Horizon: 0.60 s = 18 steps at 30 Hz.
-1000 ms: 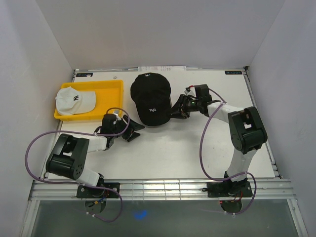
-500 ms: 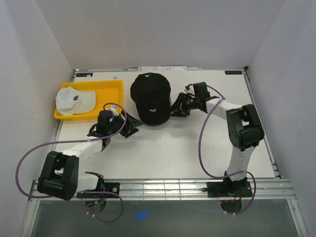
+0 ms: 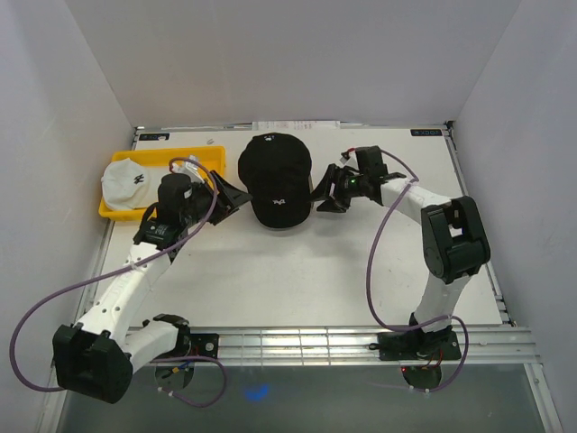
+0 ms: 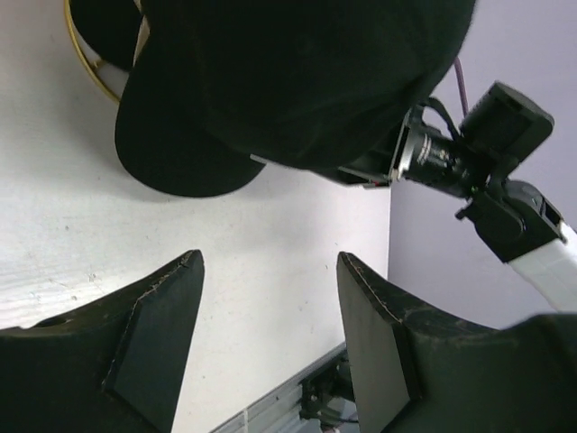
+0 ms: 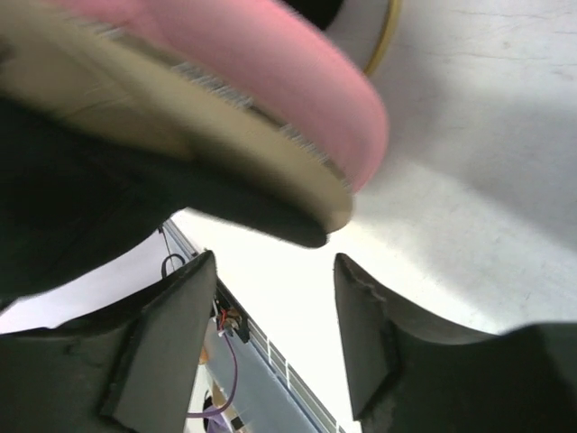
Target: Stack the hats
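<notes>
A black cap (image 3: 275,178) tops a stack of hats in the middle of the table, brim toward me. From the right wrist I see pink (image 5: 270,81) and tan (image 5: 162,99) brims under the black one. A gold wire stand (image 4: 86,68) shows beneath the stack. A white cap (image 3: 131,179) lies in the yellow tray (image 3: 200,160), partly hidden by my left arm. My left gripper (image 3: 236,192) is open and empty just left of the stack. My right gripper (image 3: 323,196) is open and empty just right of it. The left gripper (image 4: 270,298) and right gripper (image 5: 275,298) show nothing between their fingers.
The yellow tray sits at the back left by the wall. White walls close in the table on three sides. A metal rail (image 3: 297,343) runs along the near edge.
My left arm has swung up and back, raising its gripper at the stack's left side, over the tray's edge. My right gripper has shifted slightly back.
</notes>
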### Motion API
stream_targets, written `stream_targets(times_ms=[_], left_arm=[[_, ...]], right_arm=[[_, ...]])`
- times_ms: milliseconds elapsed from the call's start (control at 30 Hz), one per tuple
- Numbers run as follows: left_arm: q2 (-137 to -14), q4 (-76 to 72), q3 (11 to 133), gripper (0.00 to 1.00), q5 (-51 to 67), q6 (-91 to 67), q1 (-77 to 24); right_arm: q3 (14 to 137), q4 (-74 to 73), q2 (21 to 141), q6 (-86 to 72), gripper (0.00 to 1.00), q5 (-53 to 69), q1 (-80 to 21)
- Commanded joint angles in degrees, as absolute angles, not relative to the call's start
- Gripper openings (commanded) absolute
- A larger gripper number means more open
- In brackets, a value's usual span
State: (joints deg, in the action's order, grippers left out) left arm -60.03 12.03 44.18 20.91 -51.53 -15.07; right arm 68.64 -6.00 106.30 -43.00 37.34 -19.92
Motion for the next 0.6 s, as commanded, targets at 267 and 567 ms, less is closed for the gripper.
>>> stream_targets(times_ms=[267, 567], left_arm=[[-63.08, 37.79, 68.36, 0.79, -8.0, -40.96, -6.87], [-82.25, 34.36, 77.42, 0.85, -13.17, -40.51, 10.27]], right_arm=[[61.8, -4.49, 89.49, -39.38, 0.67, 36.39, -16.61], [52.57, -2.55, 80.43, -33.05, 0.69, 36.12, -16.52]])
